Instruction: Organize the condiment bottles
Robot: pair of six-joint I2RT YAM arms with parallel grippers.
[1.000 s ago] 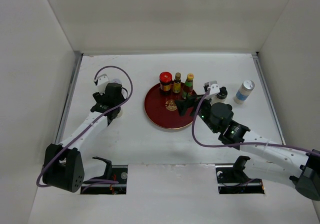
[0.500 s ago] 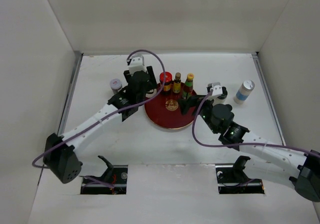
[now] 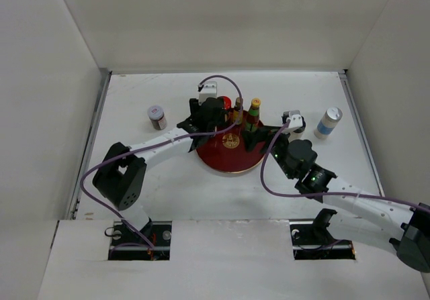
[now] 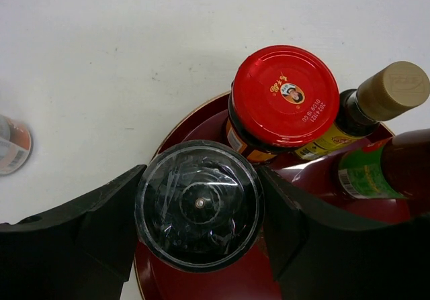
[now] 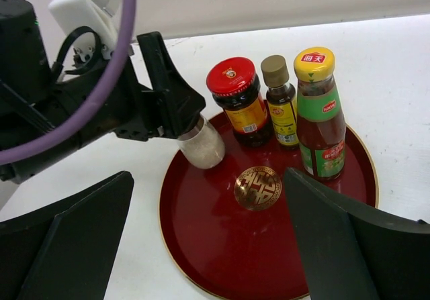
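Note:
My left gripper [image 3: 209, 115] is shut on a dark-lidded spice jar [image 4: 198, 205] with pale contents. It holds the jar tilted over the left part of the red round tray [image 3: 225, 160], next to the red-capped jar [image 4: 285, 94]. The held jar also shows in the right wrist view [image 5: 201, 145]. On the tray's far side stand the red-capped jar [image 5: 238, 98], a tan-capped dark sauce bottle [image 5: 279, 98] and a yellow-capped red sauce bottle [image 5: 316, 112]. My right gripper [image 5: 208, 179] is open and empty above the tray's near right side.
A grey-lidded spice jar [image 3: 156, 117] stands on the table left of the tray. A white blue-banded shaker [image 3: 328, 122] stands at the far right. A small dark-capped bottle [image 3: 300, 121] is partly hidden behind my right wrist. White walls enclose the table.
My left arm has swung right from the left of the table to the tray, carrying the dark-lidded spice jar. The other spice jar stayed behind. My right arm has barely moved.

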